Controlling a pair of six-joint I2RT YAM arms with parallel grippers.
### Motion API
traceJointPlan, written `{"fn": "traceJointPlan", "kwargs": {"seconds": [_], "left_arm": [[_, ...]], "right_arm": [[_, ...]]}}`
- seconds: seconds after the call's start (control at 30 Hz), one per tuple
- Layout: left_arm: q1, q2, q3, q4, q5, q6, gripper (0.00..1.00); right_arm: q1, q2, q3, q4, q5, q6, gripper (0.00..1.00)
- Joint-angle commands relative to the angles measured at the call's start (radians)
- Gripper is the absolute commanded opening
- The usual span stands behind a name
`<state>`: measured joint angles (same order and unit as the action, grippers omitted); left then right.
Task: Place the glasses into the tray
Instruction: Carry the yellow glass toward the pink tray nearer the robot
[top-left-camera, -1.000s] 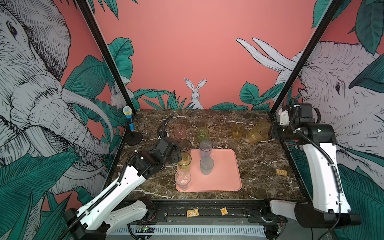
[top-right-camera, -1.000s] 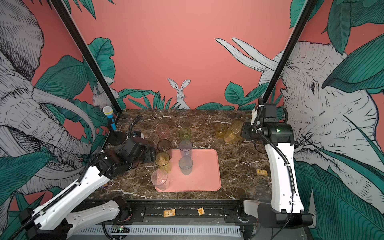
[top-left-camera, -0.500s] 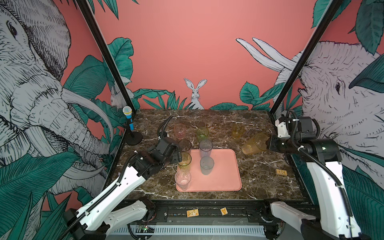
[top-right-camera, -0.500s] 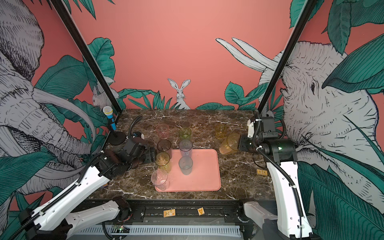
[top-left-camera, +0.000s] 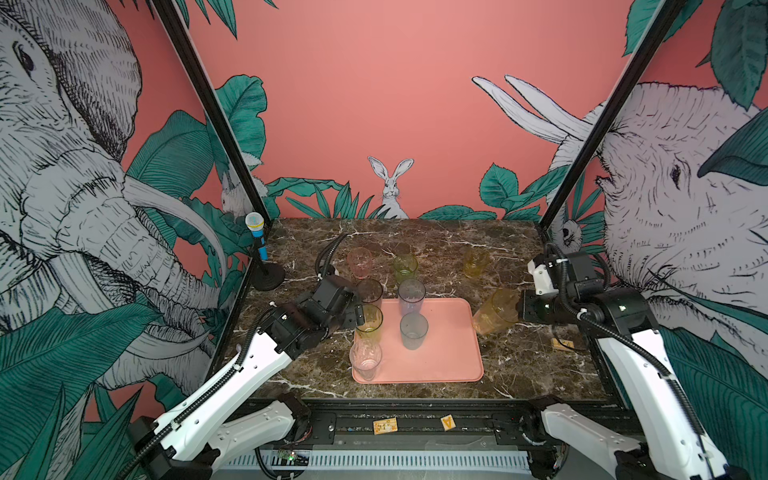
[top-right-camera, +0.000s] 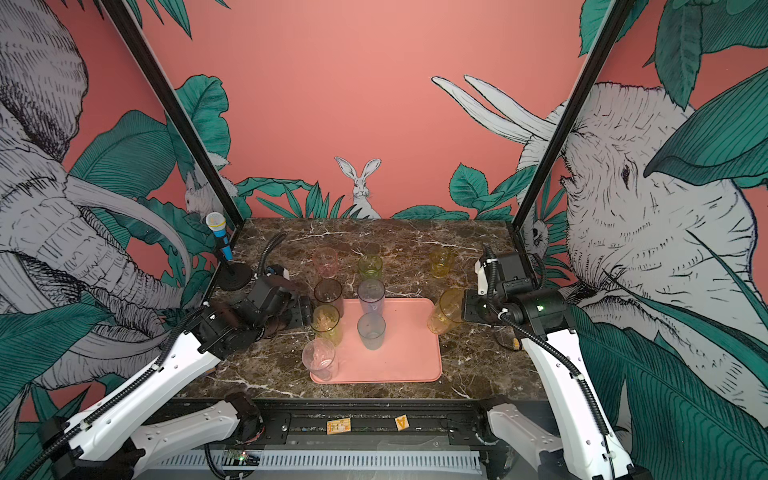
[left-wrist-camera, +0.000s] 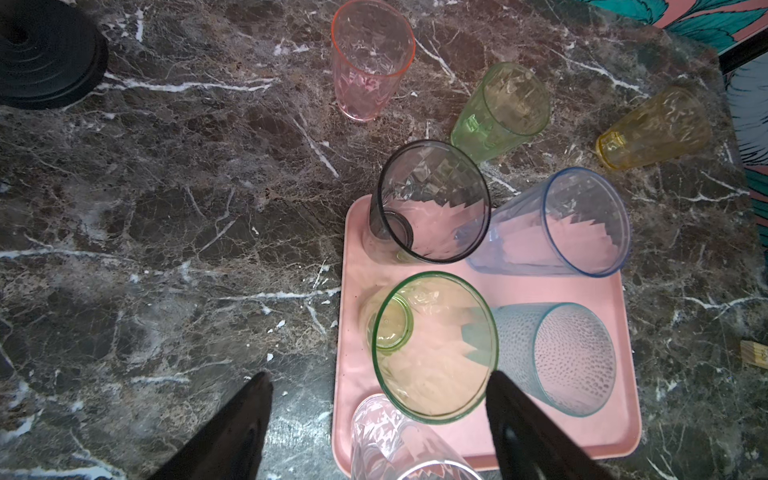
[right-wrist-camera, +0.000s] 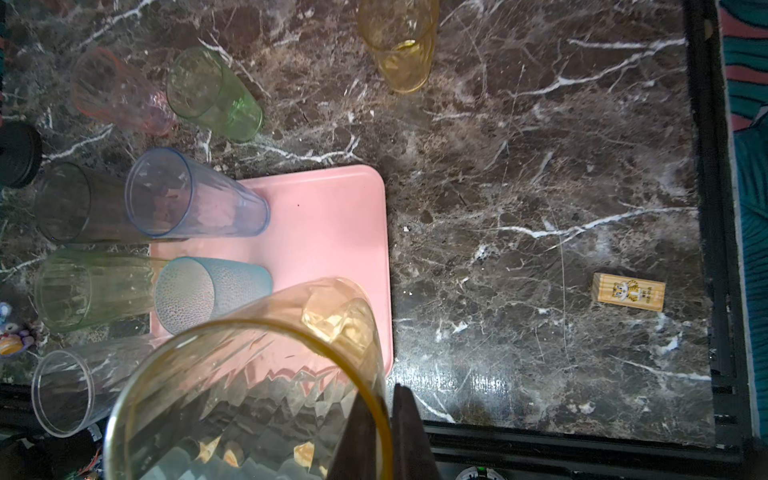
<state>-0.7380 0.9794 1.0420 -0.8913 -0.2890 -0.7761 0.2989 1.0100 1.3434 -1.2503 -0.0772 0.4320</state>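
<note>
On the dark marble tabletop (top-left-camera: 440, 249) lies the tray (top-left-camera: 440, 345), a flat salmon-pink rectangle with rounded corners and a low rim. Five translucent glasses stand upright in it. Along its left edge are a tall smoky grey glass (top-left-camera: 369, 291) at the far corner, a tall green glass (top-left-camera: 368, 324) in the middle and a clear faceted glass (top-left-camera: 365, 359) at the near corner. Further in stand a tall lilac-blue glass (top-left-camera: 412, 296) and, nearer to me, a short dimpled teal-grey glass (top-left-camera: 414, 331).

Behind the tray, on the marble, stand a pink glass (top-left-camera: 360, 262), a short green glass (top-left-camera: 405, 268) and, well off to the right, a short amber glass (top-left-camera: 476, 262).

Over on the right, the right gripper (top-left-camera: 520, 309) is pinched onto the rim of a tall amber glass (top-left-camera: 496, 311), one finger inside and one outside. It holds the glass tilted just off the tray's right edge; I cannot tell whether its base touches the marble. The left gripper (top-left-camera: 358, 314) sits just beside the tall green glass, its jaws spread wide and clamped on nothing.
</note>
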Motion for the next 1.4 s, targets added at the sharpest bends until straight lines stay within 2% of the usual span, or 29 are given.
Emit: {"fn": "traceJointPlan", "kwargs": {"seconds": [0.0, 0.27, 0.73, 1.03, 1.37], "left_arm": [[0.003, -0.018, -0.017, -0.015, 0.006, -0.026, 0.83], [0.003, -0.018, -0.028, -0.009, 0.01, -0.03, 0.83], [0.003, -0.015, -0.04, 0.0, 0.024, -0.039, 0.83], [0.003, -0.024, -0.046, -0.003, 0.018, -0.038, 0.83], [0.003, -0.049, -0.057, -0.009, 0.008, -0.038, 0.83]], "right_arm": [[0.059, -0.016, -0.024, 0.063, 0.044, 0.053, 0.0], [0.235, -0.015, -0.14, 0.119, 0.119, 0.138, 0.0], [0.551, 0.041, -0.233, 0.213, 0.239, 0.276, 0.0], [0.699, 0.127, -0.237, 0.264, 0.284, 0.33, 0.0], [0.811, 0.231, -0.215, 0.326, 0.307, 0.365, 0.0]]}}
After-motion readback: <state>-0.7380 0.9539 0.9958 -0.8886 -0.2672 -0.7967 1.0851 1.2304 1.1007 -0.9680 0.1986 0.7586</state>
